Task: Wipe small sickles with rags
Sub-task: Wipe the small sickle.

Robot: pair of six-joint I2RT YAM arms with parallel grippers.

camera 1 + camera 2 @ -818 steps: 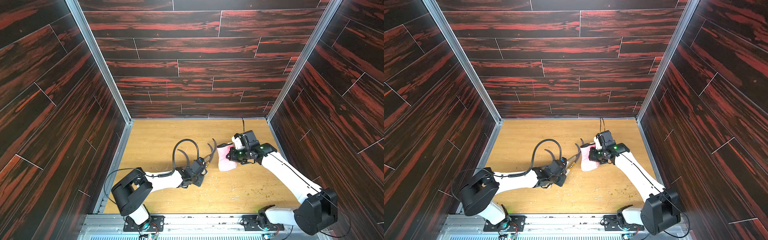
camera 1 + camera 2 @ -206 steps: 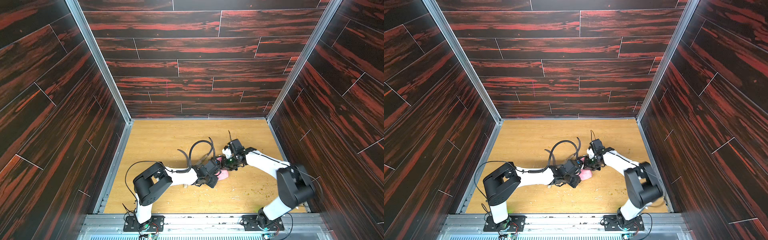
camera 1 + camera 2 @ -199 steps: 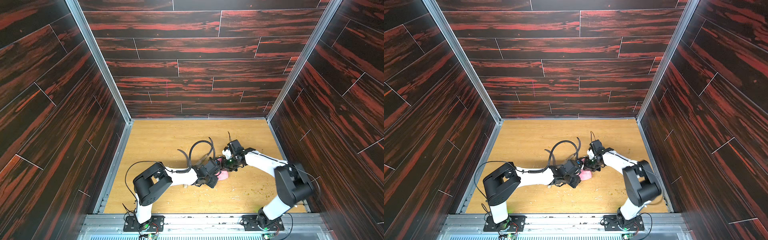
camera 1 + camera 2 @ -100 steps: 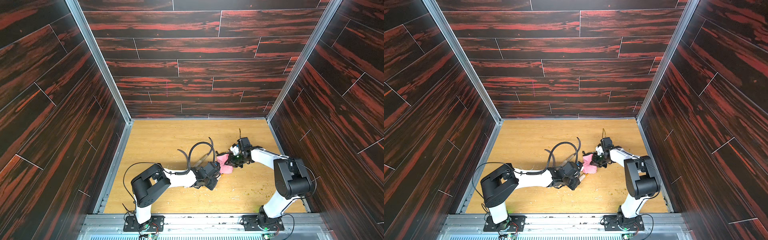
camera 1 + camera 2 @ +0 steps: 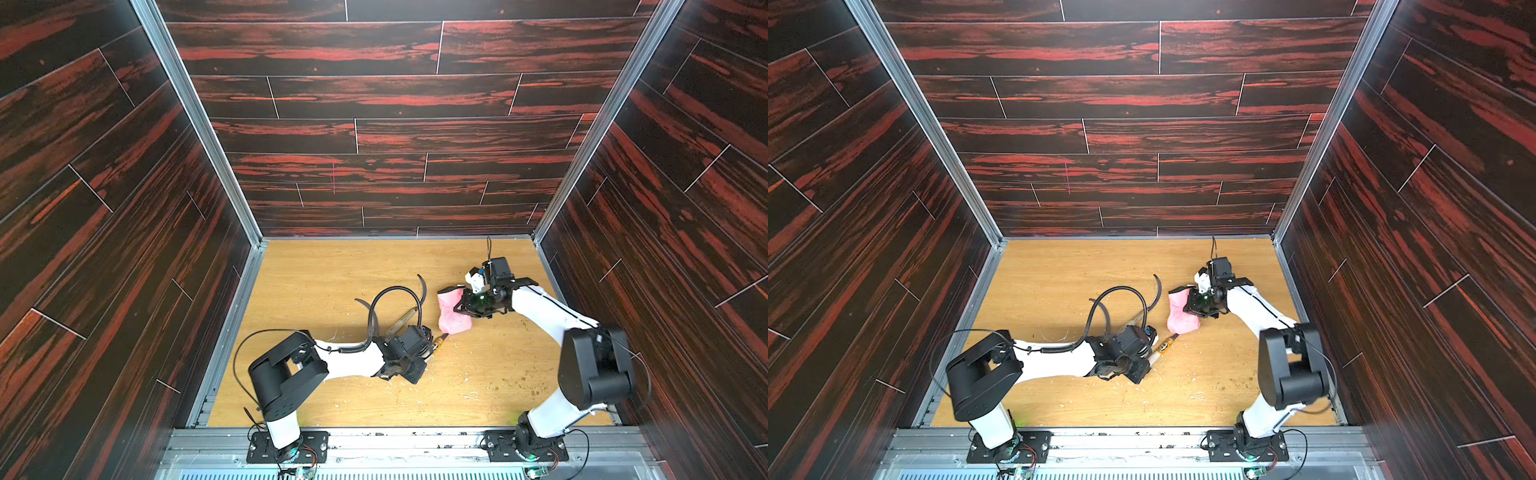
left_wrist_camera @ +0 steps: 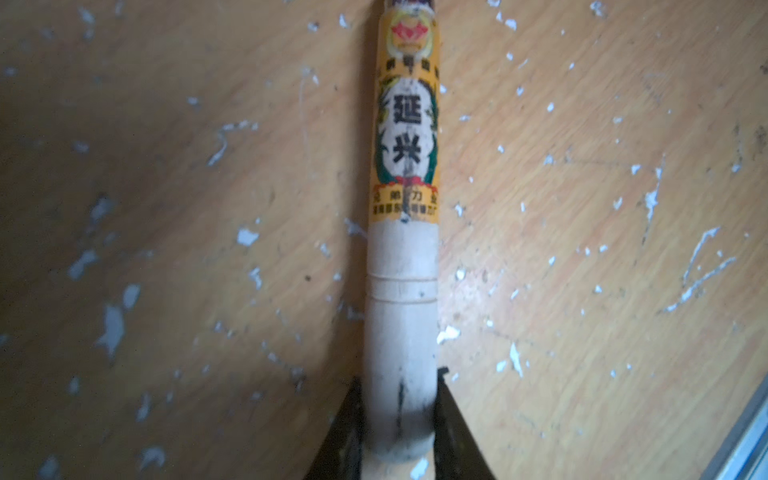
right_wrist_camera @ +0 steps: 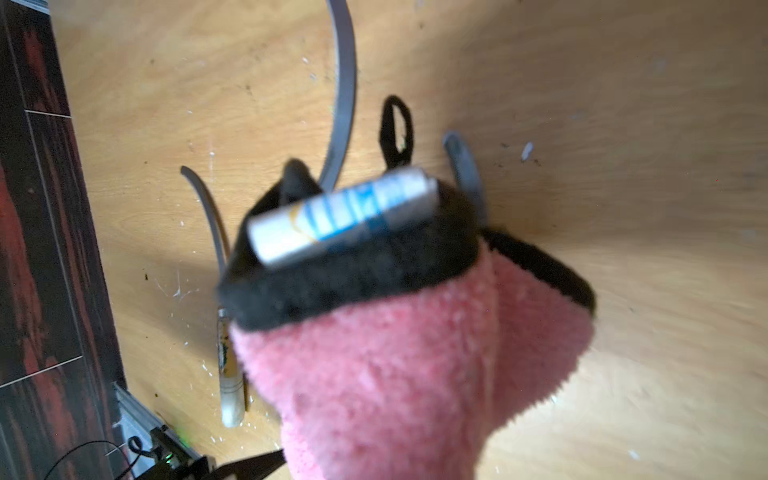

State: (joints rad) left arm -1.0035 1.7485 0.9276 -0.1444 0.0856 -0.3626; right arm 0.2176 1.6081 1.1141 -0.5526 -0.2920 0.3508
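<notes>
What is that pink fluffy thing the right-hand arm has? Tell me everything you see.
The pink rag is a fluffy, towel-like cloth with a black edge band, a thin black loop and a white-blue tag. The right gripper pinches it, bunched and draping downward; its lower corner meets the labelled sickle at the neck.

Three small sickles (image 7: 347, 83) with dark curved blades, and one fluffy pink rag (image 5: 453, 318)

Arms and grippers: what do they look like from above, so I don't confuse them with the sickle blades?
Both arms have white link shells and chunky black joint housings: left arm, right arm. The left gripper and right gripper are black. A black ribbed cable loops off the left wrist; a thin black wire and a green light mark the right.
</notes>
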